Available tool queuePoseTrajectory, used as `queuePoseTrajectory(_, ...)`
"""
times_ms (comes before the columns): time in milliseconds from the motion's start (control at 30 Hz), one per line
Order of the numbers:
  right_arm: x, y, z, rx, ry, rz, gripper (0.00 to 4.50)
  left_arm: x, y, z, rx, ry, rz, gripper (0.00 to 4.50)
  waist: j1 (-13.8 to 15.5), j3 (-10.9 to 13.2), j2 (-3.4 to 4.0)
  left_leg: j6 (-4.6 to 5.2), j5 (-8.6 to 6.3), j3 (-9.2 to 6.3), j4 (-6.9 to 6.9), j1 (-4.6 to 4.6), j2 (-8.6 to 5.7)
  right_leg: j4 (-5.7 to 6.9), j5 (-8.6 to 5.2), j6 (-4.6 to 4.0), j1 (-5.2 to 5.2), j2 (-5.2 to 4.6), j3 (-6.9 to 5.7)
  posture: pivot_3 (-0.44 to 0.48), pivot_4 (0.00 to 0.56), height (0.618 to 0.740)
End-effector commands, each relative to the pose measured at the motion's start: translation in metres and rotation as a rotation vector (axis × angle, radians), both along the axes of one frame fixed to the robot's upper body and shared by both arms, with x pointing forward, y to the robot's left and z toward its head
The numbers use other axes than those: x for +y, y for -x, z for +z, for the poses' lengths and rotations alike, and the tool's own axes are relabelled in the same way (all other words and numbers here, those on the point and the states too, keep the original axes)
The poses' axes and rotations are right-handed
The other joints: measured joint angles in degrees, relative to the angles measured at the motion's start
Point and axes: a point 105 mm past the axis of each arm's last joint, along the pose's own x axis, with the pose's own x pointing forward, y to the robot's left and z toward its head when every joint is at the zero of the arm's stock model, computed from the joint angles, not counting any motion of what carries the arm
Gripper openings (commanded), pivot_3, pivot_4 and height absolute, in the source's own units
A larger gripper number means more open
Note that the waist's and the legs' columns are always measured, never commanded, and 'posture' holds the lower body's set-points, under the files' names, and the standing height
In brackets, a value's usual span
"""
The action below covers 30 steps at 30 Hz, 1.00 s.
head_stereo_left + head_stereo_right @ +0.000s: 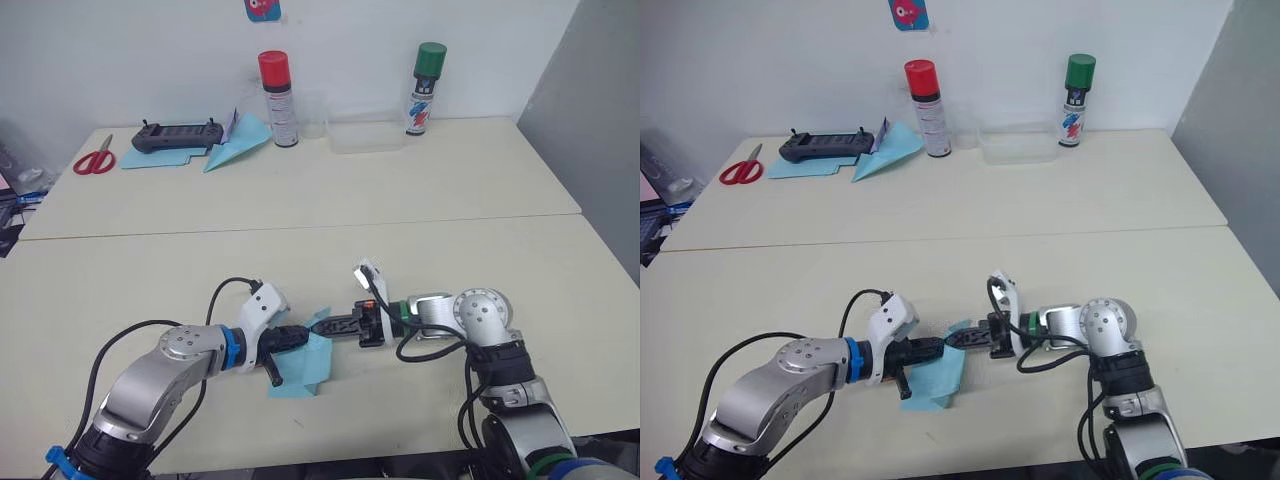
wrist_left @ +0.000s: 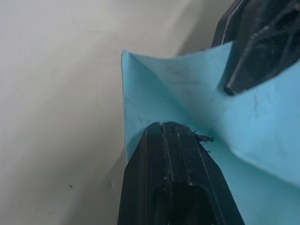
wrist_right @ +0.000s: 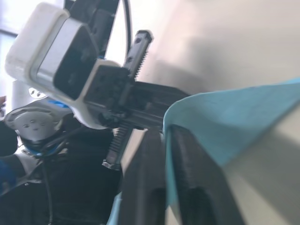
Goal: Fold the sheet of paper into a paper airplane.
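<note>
- The pale tabletop (image 1: 420, 200) fills the scene, two slabs meeting at a seam that runs across the middle.
- Near the front edge, the sheet of paper (image 1: 305, 368) sits partly folded, light blue; its lower part lies flat on the tabletop while one flap lifts up toward the right arm.
- The left hand (image 1: 292, 338) reaches in from the robot's left, lying low over the sheet, its fingers (image 2: 176, 173) pressed together on the blue surface right at a crease; the left wrist view shows folds running out from the fingertip to a raised corner.
- The right hand (image 1: 325, 324) comes in from the opposite side, fingers (image 3: 187, 183) clamped on the raised edge of the sheet, the thin paper pinched between them in the right wrist view.
- The two hands almost meet tip to tip above the paper.
- Along the far wall: a clear plastic box (image 1: 365, 133) stands between a red-capped spray can (image 1: 279, 100) and a green-capped spray can (image 1: 425, 90).
- Further toward the robot's left, a black controller (image 1: 178, 136) rests on a flat blue sheet (image 1: 150, 158), with a long blue paper dart (image 1: 236, 148) just beside it.
- Red-handled scissors (image 1: 95, 158) lie at the far left end.
</note>
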Motion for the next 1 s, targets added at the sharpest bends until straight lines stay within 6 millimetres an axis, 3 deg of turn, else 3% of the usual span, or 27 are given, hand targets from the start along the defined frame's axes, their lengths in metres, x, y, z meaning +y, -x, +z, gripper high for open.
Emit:
queuePoseTrajectory(33,0.009,-0.003,0.017,-0.035,-0.066,0.028,1.66,0.013,0.007,-0.023,0.094,-0.060,0.050,0.00,0.00,0.00,0.00,0.00,0.00,0.01,0.00,0.01,0.00,0.00,0.00,0.00,0.00,0.00,0.00,0.000,0.150,0.740)
queuePoseTrajectory(133,0.010,-0.003,0.023,-0.009,-0.104,0.038,2.73,0.016,0.007,-0.024,0.096,-0.064,0.056,0.00,0.00,0.00,0.00,0.00,0.00,0.00,0.00,0.02,0.00,0.02,0.00,0.00,0.00,0.00,0.00,0.000,0.150,0.740)
queuePoseTrajectory(267,0.011,-0.003,0.026,0.006,-0.120,0.040,2.73,0.019,0.007,-0.025,0.095,-0.073,0.064,0.00,0.00,0.00,0.00,0.00,0.00,0.00,0.00,0.02,0.00,0.03,0.00,-0.01,0.01,0.00,0.00,0.000,0.150,0.740)
queuePoseTrajectory(467,0.006,-0.002,0.006,-0.044,-0.010,0.033,2.73,0.023,0.008,-0.027,0.095,-0.085,0.070,0.00,-0.03,0.00,0.00,0.00,0.00,0.01,0.00,0.10,0.00,0.10,-0.01,-0.02,0.01,0.00,0.00,0.000,0.150,0.740)
queuePoseTrajectory(733,0.004,-0.008,-0.009,-0.170,0.068,0.031,0.03,0.041,0.012,-0.026,0.113,-0.132,0.078,0.00,-0.32,-0.02,-0.03,0.00,0.00,0.08,-0.03,0.27,0.04,0.20,-0.03,-0.05,0.03,0.02,0.05,0.000,0.150,0.740)
queuePoseTrajectory(900,0.016,-0.009,-0.011,-0.235,0.070,0.043,0.03,0.077,0.001,-0.001,0.084,-0.155,0.154,0.00,-0.38,-0.01,-0.03,0.00,0.00,0.10,-0.02,0.49,0.23,0.59,-0.17,-0.29,0.01,0.23,0.06,0.000,0.150,0.740)
queuePoseTrajectory(1000,0.018,-0.006,-0.016,-0.280,0.093,0.073,0.03,0.087,0.001,0.010,0.073,-0.135,0.161,0.00,-0.36,0.00,-0.03,-0.01,0.00,0.12,-0.02,0.53,0.64,0.65,-0.21,-0.42,-0.01,0.63,0.03,0.000,0.150,0.740)
